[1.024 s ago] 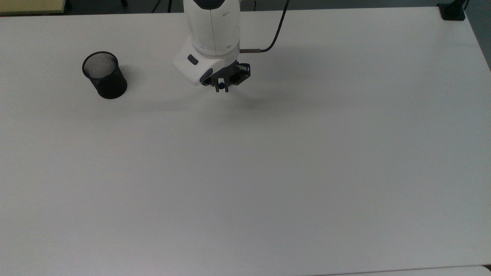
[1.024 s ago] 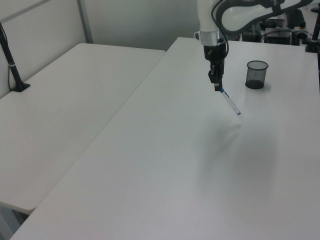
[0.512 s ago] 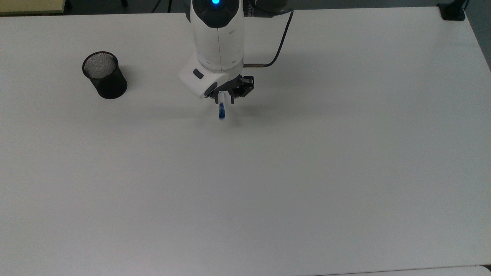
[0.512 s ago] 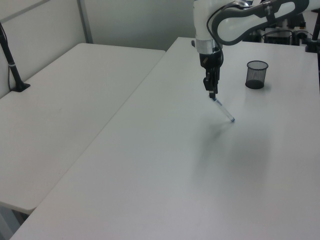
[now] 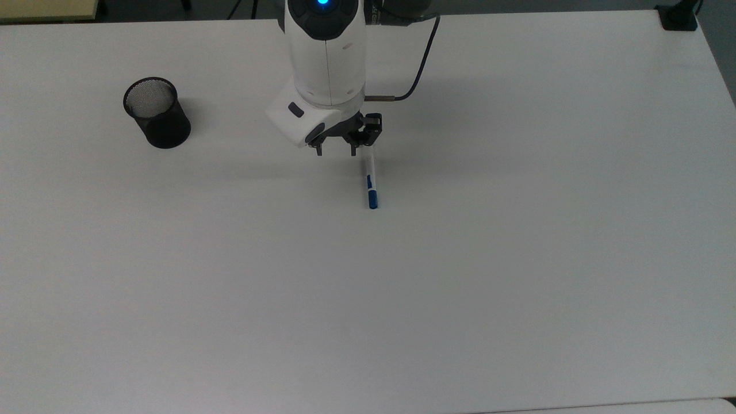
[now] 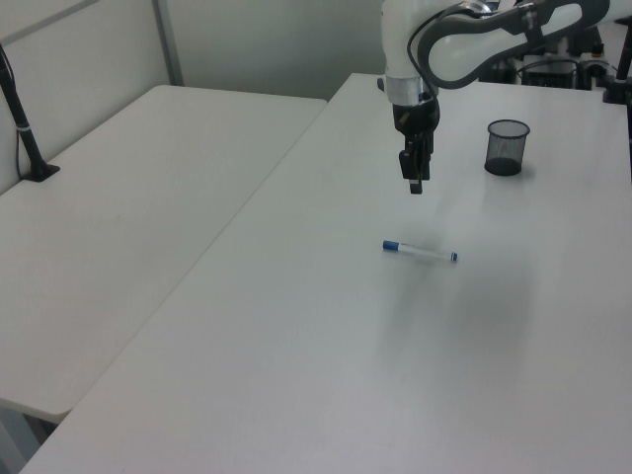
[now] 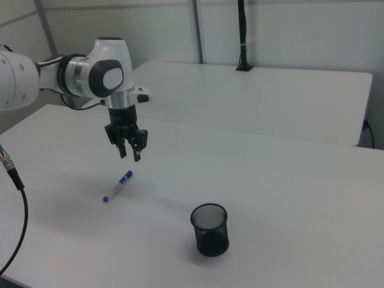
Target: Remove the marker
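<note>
The marker (image 5: 371,183) lies loose on the bench (image 5: 517,259), well clear of the mesh cup (image 5: 156,120), under the open, empty hand (image 5: 335,150), and might roll if nudged.

Black mesh cup (image 5: 156,119) upright on white table (image 5: 460,276).

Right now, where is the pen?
The pen lies flat on the white table, just below the open gripper in the top view, well to the right of the black mesh cup.
</note>
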You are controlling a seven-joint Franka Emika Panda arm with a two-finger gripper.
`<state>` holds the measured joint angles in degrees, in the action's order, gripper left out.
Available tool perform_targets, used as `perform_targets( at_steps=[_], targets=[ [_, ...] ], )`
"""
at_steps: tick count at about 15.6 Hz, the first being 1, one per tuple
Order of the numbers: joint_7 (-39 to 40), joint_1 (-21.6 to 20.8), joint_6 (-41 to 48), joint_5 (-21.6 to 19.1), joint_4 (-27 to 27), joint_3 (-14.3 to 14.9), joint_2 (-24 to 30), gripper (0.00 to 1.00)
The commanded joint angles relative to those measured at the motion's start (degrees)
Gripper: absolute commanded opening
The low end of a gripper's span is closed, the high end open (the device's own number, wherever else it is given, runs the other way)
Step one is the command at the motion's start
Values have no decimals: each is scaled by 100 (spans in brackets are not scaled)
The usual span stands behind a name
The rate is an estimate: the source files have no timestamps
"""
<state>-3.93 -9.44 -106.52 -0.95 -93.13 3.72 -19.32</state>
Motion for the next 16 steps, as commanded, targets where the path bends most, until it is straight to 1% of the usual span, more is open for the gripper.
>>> perform_targets(
  at_steps=[1,2,4,7,11,12,14,16],
  targets=[
    [-275,-49,69,77,-74,129,455,77],
    [-258,-32,227,77,-65,146,552,89],
    [-196,73,404,86,-74,146,780,99],
    [-109,153,632,77,-65,146,956,100],
    [-91,153,659,59,-65,146,1018,100],
    [-82,170,694,59,-74,146,1114,100],
    [-82,337,816,59,-65,146,1272,100],
    [-117,408,939,59,-56,146,1387,100]
  ],
)
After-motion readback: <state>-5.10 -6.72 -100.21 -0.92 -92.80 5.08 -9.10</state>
